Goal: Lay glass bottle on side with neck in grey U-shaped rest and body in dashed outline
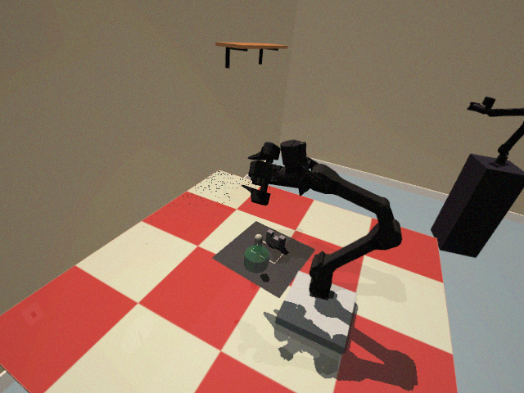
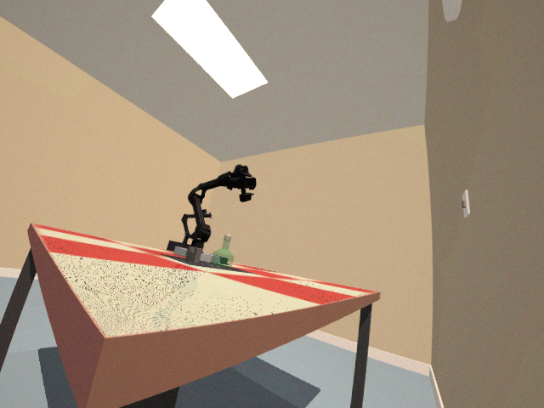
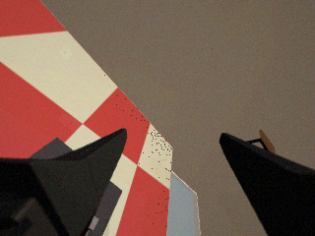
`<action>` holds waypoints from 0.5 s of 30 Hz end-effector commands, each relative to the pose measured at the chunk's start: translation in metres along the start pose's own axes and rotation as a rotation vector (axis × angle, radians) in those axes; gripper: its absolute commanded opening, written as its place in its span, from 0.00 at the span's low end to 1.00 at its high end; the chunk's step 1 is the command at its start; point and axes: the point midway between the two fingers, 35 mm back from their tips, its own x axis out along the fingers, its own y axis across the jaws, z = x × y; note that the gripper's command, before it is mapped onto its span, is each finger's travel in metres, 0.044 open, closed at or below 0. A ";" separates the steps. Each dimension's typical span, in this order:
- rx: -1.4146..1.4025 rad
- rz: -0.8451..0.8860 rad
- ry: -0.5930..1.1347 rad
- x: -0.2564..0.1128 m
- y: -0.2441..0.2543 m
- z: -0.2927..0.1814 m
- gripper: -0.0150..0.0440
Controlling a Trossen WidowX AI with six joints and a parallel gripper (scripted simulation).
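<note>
Pincer (image 1: 259, 175) (image 2: 246, 189) (image 3: 172, 135) spread wide, nothing in it, high above the mat (image 1: 230, 251). Bottle (image 1: 256, 258) (image 2: 224, 254) upright on the mat, beside the rest (image 1: 277, 241) (image 2: 193, 255). Glass: likely slick, stiff, brittle; grip the slim neck (image 1: 258, 240) (image 2: 226, 243) gently.

The end effector (image 1: 255, 172) (image 2: 249, 183) (image 3: 172, 135) hangs wide open from the raised, bent arm (image 1: 359, 187) (image 2: 198, 206).

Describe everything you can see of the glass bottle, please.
The glass bottle is green and see-through, with a wide, rounded body, sloping shoulders and a narrow neck topped by a pale cap or stopper. It stands upright on the dark mat, beside the grey U-shaped rest. The open gripper does not touch it. No crack shows at this size.
</note>
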 end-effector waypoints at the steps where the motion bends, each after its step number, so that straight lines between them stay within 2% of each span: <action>1: -0.162 0.198 0.078 0.019 0.050 -0.023 1.00; 6: -0.378 0.502 0.164 0.027 0.119 -0.060 1.00; 11: -0.556 0.816 0.210 0.015 0.176 -0.099 1.00; 15: -0.578 0.882 0.221 0.014 0.184 -0.105 1.00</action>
